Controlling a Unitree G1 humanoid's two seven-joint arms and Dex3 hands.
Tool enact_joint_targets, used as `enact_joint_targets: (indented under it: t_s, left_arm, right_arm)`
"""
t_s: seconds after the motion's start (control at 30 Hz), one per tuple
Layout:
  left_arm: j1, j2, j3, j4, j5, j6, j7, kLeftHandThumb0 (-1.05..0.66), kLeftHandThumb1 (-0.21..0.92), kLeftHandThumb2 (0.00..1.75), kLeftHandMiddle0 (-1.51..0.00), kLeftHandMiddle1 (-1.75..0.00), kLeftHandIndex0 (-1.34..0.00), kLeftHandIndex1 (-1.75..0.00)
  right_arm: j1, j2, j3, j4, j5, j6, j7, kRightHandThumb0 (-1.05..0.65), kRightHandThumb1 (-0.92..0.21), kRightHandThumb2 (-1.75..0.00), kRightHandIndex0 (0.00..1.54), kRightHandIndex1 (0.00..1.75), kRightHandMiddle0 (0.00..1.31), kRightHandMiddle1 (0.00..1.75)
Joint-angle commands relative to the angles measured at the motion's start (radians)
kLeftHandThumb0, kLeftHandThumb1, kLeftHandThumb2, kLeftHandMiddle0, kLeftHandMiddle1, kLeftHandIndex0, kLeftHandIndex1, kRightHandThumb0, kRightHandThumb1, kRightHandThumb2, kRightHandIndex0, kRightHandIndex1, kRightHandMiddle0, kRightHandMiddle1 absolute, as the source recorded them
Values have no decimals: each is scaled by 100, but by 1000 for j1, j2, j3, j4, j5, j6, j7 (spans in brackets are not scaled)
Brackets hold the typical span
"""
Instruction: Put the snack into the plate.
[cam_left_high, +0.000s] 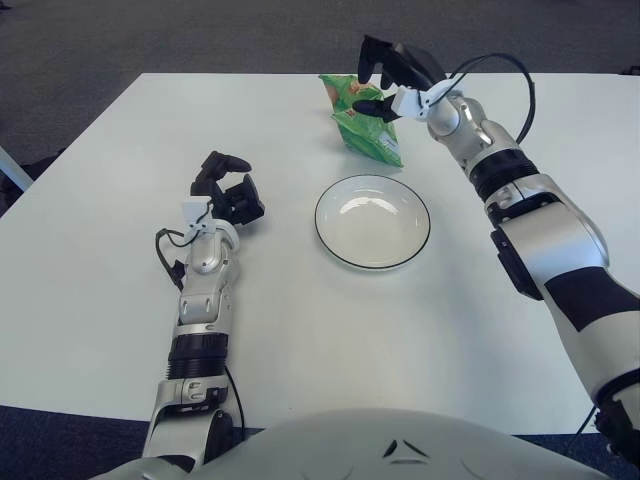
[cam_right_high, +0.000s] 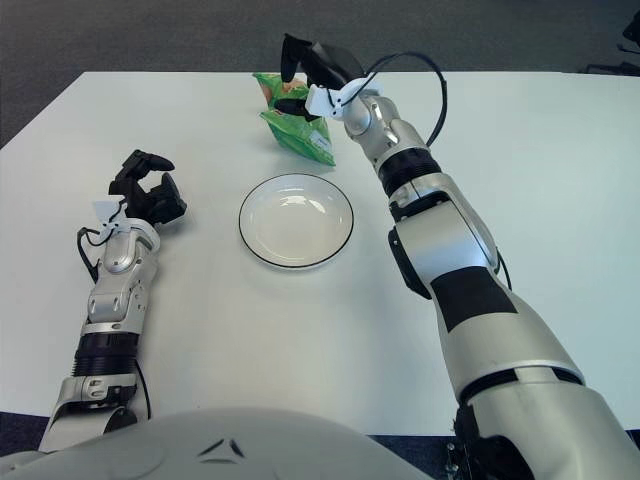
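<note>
The snack, a green crinkled bag (cam_left_high: 365, 128), stands at the far middle of the white table. My right hand (cam_left_high: 383, 84) has come above its upper right corner. The fingers are spread, with the upper fingers (cam_left_high: 368, 52) over the bag's top and the thumb above its front, and they have not closed on it. The white plate (cam_left_high: 372, 222) with a dark rim lies bare just in front of the bag. My left hand (cam_left_high: 228, 190) shows to the left of the plate, its fingers loosely curled and holding nothing.
The white table (cam_left_high: 100, 270) stretches wide on both sides, with dark carpet beyond its far edge. A black cable (cam_left_high: 500, 62) loops off my right wrist above the table's far right.
</note>
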Motion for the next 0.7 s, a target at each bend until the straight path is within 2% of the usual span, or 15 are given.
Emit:
enact_joint_targets:
  t_s: [0.0, 0.33, 0.67]
  left_arm:
    - [177, -63, -9, 19, -1, 12, 6, -48, 31, 132, -134, -175, -62, -175]
    - [201, -49, 11, 3, -34, -14, -37, -48, 32, 131, -134, -175, -61, -175]
    - [217, -46, 15, -16, -42, -4, -42, -47, 34, 129, -131, -175, -59, -175]
  right_arm:
    - [17, 28, 17, 54, -14, 5, 30, -75, -89, -66, 14, 97, 1, 132]
    - [8, 45, 51, 106, -24, 21, 116, -91, -92, -77, 1, 58, 0, 105]
    - [28, 53, 66, 128, -19, 37, 180, -94, -92, -83, 0, 48, 0, 95]
